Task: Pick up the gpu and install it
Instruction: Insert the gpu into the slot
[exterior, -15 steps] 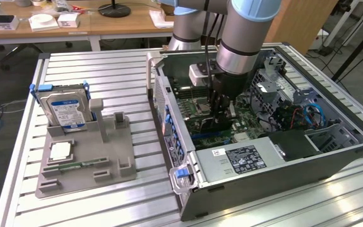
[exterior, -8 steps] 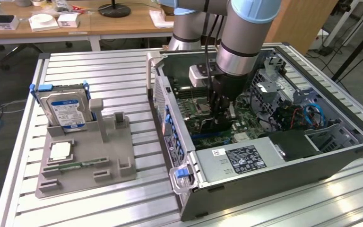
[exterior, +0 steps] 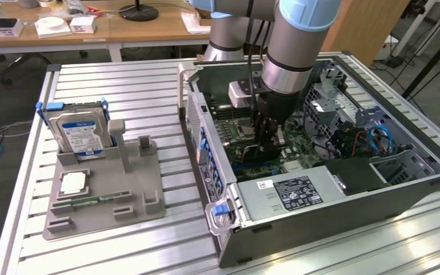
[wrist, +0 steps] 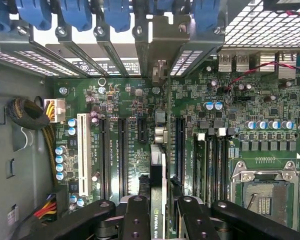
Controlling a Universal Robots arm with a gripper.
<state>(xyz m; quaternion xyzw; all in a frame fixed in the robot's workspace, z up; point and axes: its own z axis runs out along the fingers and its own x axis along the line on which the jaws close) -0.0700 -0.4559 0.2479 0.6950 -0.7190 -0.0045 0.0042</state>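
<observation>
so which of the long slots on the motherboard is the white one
The white slot is the outermost of the row, nearest the yellow-wired connector. The slots beside it are black. The gpu, held by the gripper, stands further along.

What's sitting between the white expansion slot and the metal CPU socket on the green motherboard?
In the wrist view, between the white slot and the CPU socket stand black slots and the thin, edge-on gpu, held in the gripper.

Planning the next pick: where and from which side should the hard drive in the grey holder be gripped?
Grip the hard drive across its thin faces near the top edge, coming from above. It stands upright in the grey holder, whose slot encloses the lower end, so the upper part is free.
</observation>
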